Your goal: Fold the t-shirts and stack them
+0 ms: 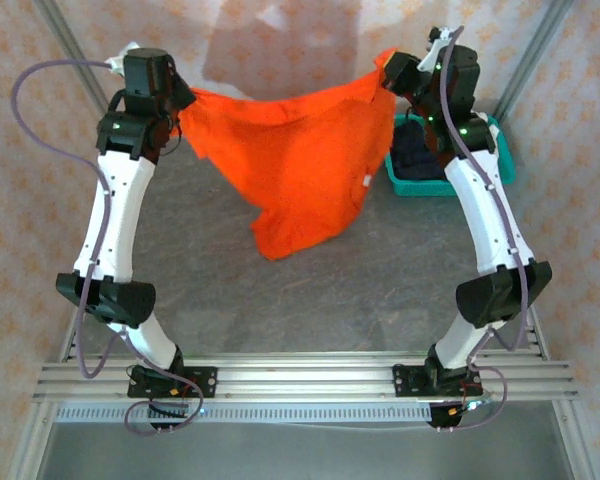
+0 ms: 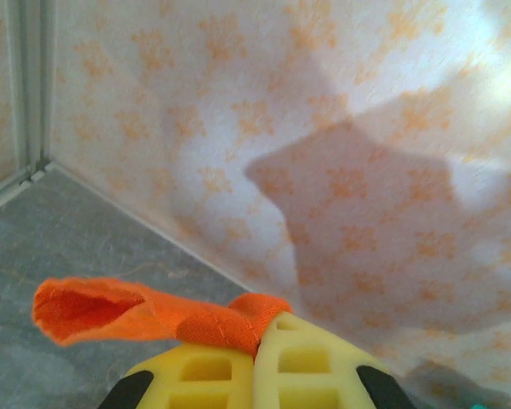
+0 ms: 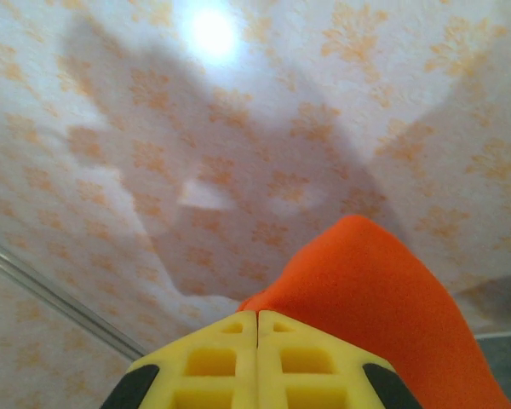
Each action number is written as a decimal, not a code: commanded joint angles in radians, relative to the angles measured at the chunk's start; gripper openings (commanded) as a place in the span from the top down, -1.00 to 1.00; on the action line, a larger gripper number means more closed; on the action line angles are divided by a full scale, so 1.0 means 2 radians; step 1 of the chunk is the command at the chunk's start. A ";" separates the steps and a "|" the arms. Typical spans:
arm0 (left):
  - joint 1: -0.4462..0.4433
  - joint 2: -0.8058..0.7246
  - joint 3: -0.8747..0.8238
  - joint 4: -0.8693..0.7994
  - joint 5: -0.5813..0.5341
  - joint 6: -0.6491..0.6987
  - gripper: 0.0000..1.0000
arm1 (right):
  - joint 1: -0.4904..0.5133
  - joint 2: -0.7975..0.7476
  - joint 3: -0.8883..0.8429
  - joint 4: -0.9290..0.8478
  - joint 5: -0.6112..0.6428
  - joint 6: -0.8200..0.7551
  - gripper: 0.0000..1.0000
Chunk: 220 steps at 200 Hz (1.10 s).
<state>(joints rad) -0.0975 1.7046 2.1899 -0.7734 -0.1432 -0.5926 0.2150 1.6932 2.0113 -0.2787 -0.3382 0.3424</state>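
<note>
Span: left hand (image 1: 183, 110) and right hand (image 1: 388, 72) each clamp one edge of the large bright orange cloth t-shirt (image 1: 290, 150), hung crosswise between them.

A: How much of the left gripper (image 2: 257, 336) is visible?

B: Just the yellow fingers (image 2: 302, 362). The bottom edge cuts them off, as it does on the right gripper (image 3: 256, 322).

A: The orange t-shirt (image 1: 290, 165)?

B: Beside the right gripper it runs off the frame. From above, cloth and housings hide both grips.

A: The teal basket (image 1: 502, 160)?

B: Near the right gripper, partly behind its arm. I can't identify the dark cloth (image 1: 420, 150) inside.
</note>
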 commanded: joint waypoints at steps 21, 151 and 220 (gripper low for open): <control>0.013 -0.080 -0.027 -0.034 0.014 0.019 1.00 | -0.001 -0.096 -0.052 0.045 -0.023 0.014 1.00; 0.014 -0.119 -0.498 0.089 0.090 -0.059 1.00 | -0.001 -0.198 -0.529 0.087 -0.024 0.094 1.00; 0.014 0.053 -0.435 0.126 0.075 -0.038 0.74 | 0.000 -0.089 -0.484 0.114 -0.024 0.071 1.00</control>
<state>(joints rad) -0.0776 1.7500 1.2297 -0.5743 0.0376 -0.6804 0.2150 1.4586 0.9642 -0.1101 -0.4004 0.5156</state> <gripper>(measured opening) 0.037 0.043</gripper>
